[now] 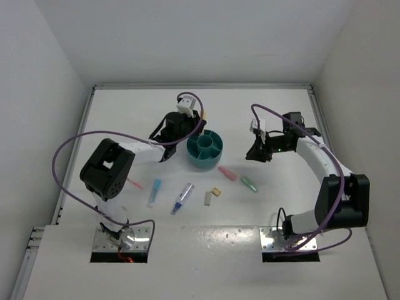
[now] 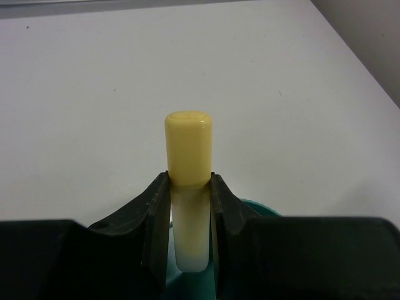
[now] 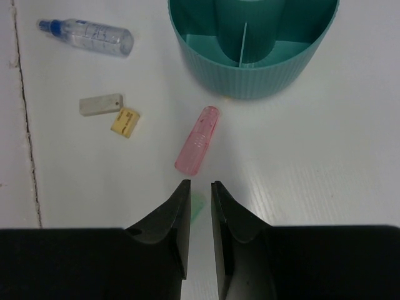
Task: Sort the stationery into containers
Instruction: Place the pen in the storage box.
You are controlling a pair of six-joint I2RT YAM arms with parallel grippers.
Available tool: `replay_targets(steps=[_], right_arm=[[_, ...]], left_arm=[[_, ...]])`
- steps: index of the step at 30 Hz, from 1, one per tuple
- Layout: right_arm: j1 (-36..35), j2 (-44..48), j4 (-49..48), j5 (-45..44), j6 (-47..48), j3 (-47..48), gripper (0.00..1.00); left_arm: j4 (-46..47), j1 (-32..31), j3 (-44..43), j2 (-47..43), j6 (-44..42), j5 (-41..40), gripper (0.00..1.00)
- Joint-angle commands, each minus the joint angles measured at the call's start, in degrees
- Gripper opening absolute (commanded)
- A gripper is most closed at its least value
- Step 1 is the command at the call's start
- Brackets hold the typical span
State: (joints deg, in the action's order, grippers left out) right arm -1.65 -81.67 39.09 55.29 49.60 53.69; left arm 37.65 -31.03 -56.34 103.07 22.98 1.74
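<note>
From the top camera: left claw (image 1: 199, 120) poised over the far rim of the teal desk organiser (image 1: 206, 156), with the yellow marker (image 1: 204, 114) no more than a pale speck at its tip. Far plainer on the left wrist camera: clamped on that marker just below its cap, barrel running down between the fingers, a sliver of teal beneath.

Spread on the bench (image 1: 281, 206) nearer than the organiser, left to right: thin pink pen (image 1: 133, 183), light-blue marker (image 1: 154, 192), clear-blue pen (image 1: 183, 198), grey eraser (image 1: 207, 199), tan eraser (image 1: 216, 192), pink marker (image 1: 227, 173), green marker (image 1: 249, 184).

Right claw (image 1: 253, 153) just right of the organiser. Only on the right wrist camera: narrowly parted, gripping nothing, pointed at the pink marker lying just ahead and clear of the organiser's ribbed wall. Green marker mostly hidden under the fingers. Central cup and one divider clear in that view.
</note>
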Motion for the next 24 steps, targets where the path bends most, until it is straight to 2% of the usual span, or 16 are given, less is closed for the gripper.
replay_targets(steps=[1,6,9,10,14,24], right_arm=[[-0.28,-0.33,-0.77,2.02,2.34,0.1,0.2],[-0.28,0.19,-0.77,2.02,2.34,0.1,0.2],[0.24,0.19,-0.77,2.02,2.34,0.1,0.2],[0.24,0.19,-0.77,2.54,2.34,0.1,0.23],[0.24,0.19,-0.25,2.54,2.34,0.1,0.27],[0.24,0.72,-0.24,2.54,2.34,0.1,0.27]], left_arm=[[3.75,-0.53,0.53,-0.15,0.04,0.28,0.09],[3.75,-0.53,1.66,-0.67,-0.48,0.28,0.12],[4.36,-1.05,3.15,-1.29,-0.48,0.9,0.25],[4.36,-1.05,3.86,-1.29,-0.48,0.9,0.36],[4.89,-1.05,5.01,-2.43,-0.48,0.9,0.47],[4.28,-1.05,5.62,-7.43,-1.01,0.38,0.51]])
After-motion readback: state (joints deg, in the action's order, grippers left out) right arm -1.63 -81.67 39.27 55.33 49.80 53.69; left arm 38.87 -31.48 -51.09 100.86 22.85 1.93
